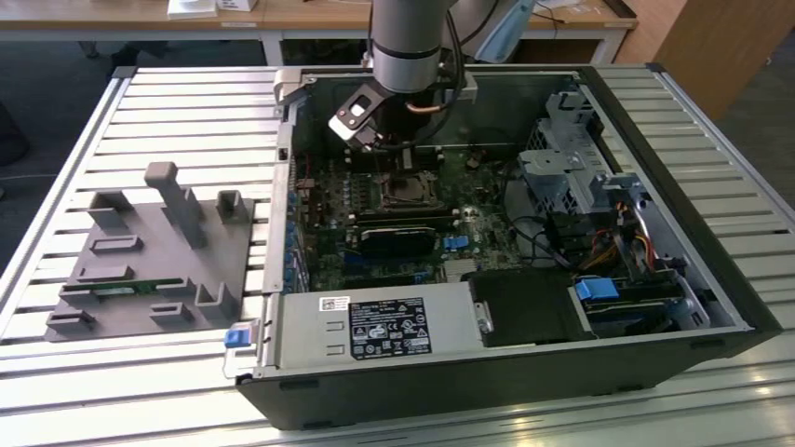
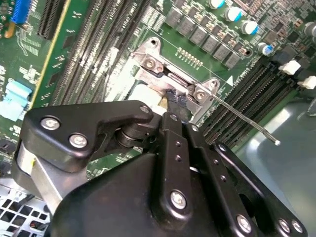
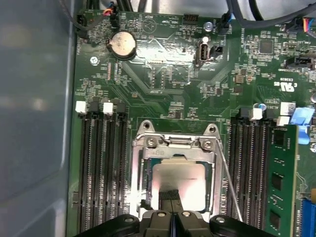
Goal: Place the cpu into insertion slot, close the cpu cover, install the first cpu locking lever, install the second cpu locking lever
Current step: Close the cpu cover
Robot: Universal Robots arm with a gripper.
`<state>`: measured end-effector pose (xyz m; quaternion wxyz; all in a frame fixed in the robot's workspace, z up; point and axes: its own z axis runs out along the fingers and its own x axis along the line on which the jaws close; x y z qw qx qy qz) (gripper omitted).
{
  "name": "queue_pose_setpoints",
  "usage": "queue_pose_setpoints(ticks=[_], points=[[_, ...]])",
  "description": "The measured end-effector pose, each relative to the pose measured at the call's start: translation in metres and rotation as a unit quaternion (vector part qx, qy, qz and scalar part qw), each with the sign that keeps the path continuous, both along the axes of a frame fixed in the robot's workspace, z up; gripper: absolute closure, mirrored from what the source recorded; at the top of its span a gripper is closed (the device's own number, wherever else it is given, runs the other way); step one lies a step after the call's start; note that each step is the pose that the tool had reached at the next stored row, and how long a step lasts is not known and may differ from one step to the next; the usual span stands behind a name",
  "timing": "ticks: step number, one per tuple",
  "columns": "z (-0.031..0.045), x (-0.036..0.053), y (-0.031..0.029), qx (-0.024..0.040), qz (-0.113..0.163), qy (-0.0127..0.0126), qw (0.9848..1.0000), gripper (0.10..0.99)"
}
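1. First wrist view: shows the cpu [image 3: 182,180] lying flat inside the insertion slot [image 3: 146,183], its dull metal top visible through the window of the cpu cover [image 3: 175,142].
2. Shows also the cpu cover folded down, with its frame around the metal top. By my judgement, placing the chip and closing the cover look done.
3. Gripper [image 3: 170,197]: fingers pressed together with nothing seen between them, tip low over the cpu top inside the window. Cannot tell if really touching.
4. Second wrist view: shows the dark gripper tip just beside the hinge end of the cover.
5. Locking lever [image 2: 244,118]: a thin wire rod running free from the socket corner out over the long memory slots [image 2: 256,94]. Does not look hooked under any catch, so this step seems not yet done.
6. Other lever: too hidden by frame and gripper to judge.
7. Exterior view: shows the arm [image 1: 404,37] reaching down into the open computer case [image 1: 497,382], gripper over the socket area of the motherboard [image 3: 163,84].
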<state>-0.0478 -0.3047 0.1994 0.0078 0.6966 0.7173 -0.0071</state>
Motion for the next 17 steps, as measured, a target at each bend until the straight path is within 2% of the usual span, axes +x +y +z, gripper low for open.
queue_pose_setpoints(ticks=[2,6,8,12,17], points=[[0.0006,0.0001,0.0014,0.0006,0.0,-0.0003,1.0,0.98],[0.0101,0.0,0.0014,0.0001,0.0,0.0,1.0,0.98],[0.0103,0.0,0.0005,0.0002,0.0,-0.0001,1.0,0.98],[0.0103,0.0007,-0.0056,0.0002,0.0,0.0,1.0,0.98],[0.0103,0.0078,-0.0059,0.0003,0.0,0.0002,1.0,0.98]])
